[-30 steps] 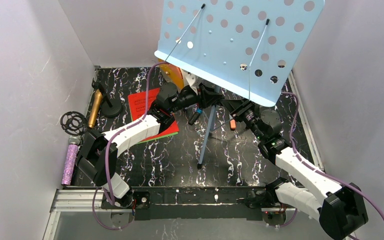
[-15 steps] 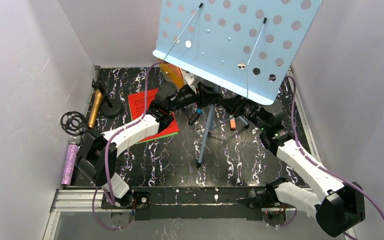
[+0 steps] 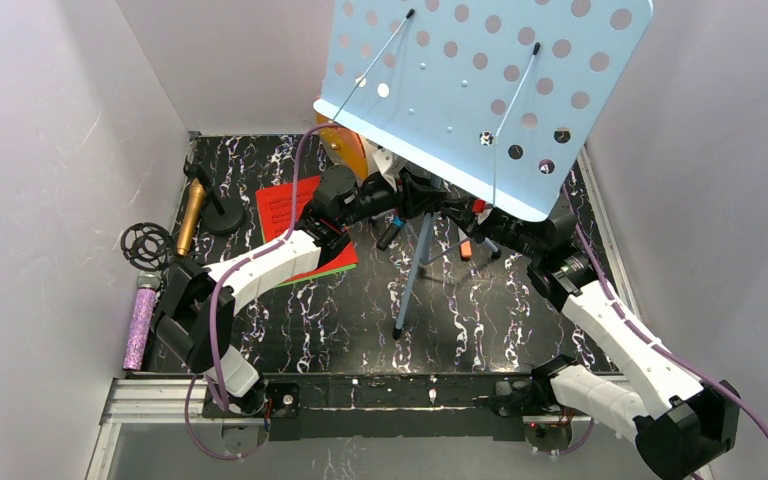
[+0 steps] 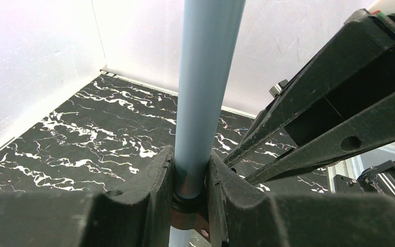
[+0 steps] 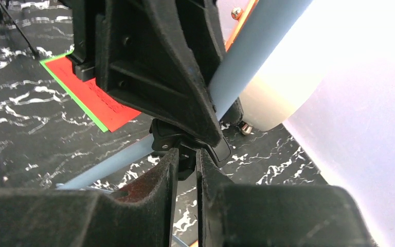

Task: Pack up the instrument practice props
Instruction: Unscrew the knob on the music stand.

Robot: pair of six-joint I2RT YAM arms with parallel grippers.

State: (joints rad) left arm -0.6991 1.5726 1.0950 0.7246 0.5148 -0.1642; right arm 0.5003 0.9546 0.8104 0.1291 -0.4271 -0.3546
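Sheet-music tripod (image 3: 490,90) could twist or topple here: it's top-heavy, and only the left gripper (image 4: 190,175) clearly clamps its pole (image 4: 205,77). The right gripper (image 5: 187,164) has its jaws nearly together at the black collar (image 5: 185,141), grip unclear. It stands mid black marbled table (image 3: 520,330), pale blue, perforated desk tilted high.

Grip on the pale-blue tripod pole (image 4: 208,77)
The left tool's (image 4: 190,177) fingers (image 4: 151,206) press the upright pole's sides just above a dark collar (image 4: 187,198); the black marbled desk (image 4: 97,139) lies behind.
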